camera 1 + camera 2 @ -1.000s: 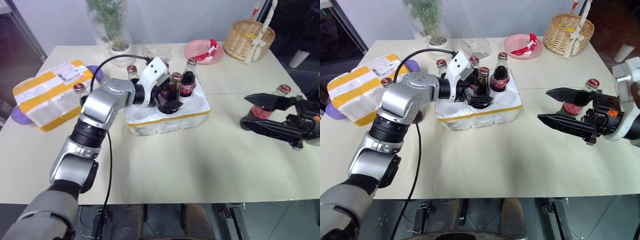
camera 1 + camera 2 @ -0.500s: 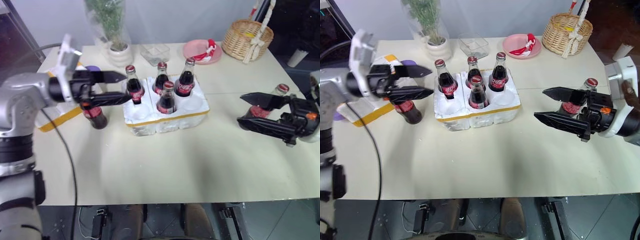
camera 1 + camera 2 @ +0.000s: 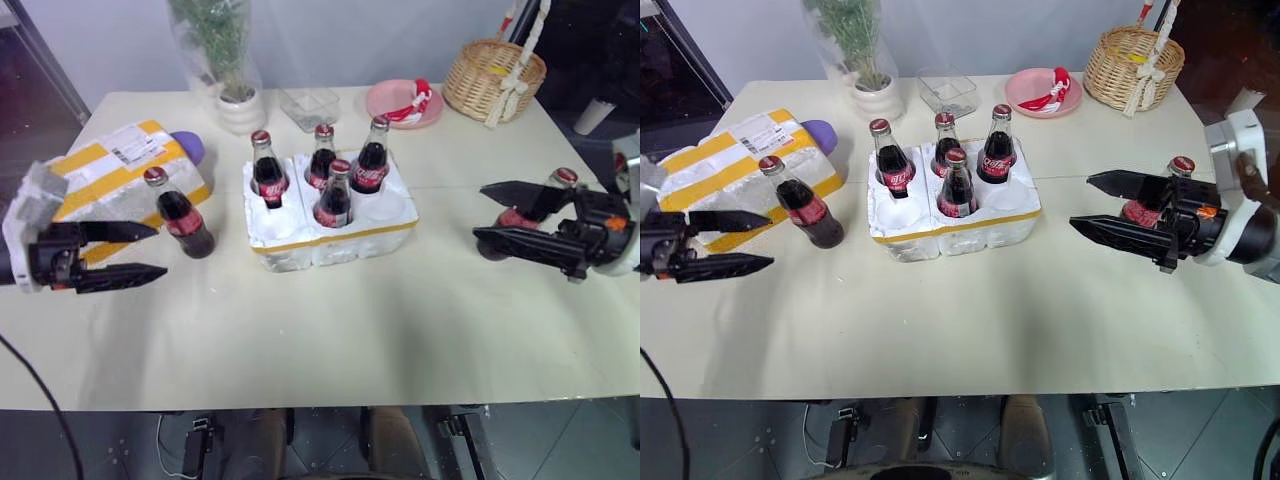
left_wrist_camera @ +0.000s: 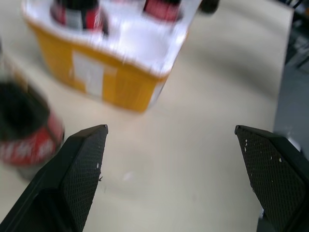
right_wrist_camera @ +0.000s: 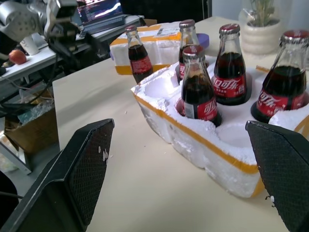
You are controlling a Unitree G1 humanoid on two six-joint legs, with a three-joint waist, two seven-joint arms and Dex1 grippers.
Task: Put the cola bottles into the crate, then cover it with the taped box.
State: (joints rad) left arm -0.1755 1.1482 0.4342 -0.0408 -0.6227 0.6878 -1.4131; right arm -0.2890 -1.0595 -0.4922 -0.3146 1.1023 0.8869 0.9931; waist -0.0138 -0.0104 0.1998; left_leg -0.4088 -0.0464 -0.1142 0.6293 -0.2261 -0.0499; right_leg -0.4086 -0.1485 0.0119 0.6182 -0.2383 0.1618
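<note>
The crate (image 3: pixel 340 243), a low white foam tray with a yellow band, sits mid-table with several cola bottles (image 3: pixel 333 194) upright in its wells; its two front corner wells are empty. One loose bottle (image 3: pixel 182 213) stands left of it, in front of the taped box (image 3: pixel 105 178). My left gripper (image 3: pixel 160 249) hangs open just left of that bottle, holding nothing. Another bottle (image 3: pixel 558 184) stands at the right, behind my open, empty right gripper (image 3: pixel 480 212), which points toward the crate. The right wrist view shows the crate (image 5: pixel 207 154) and the loose bottle (image 5: pixel 138 55).
Along the far edge stand a potted plant (image 3: pixel 232 92), a clear plastic tub (image 3: pixel 310 103), a pink plate (image 3: pixel 392 108) with a red item, and a wicker basket (image 3: pixel 494 76). Bare tabletop lies in front of the crate up to the near edge.
My left arm has drawn back from over the crate to the left, leaving a bottle standing in a front well; its fingers are now empty beside the loose bottle. The right gripper stayed put.
</note>
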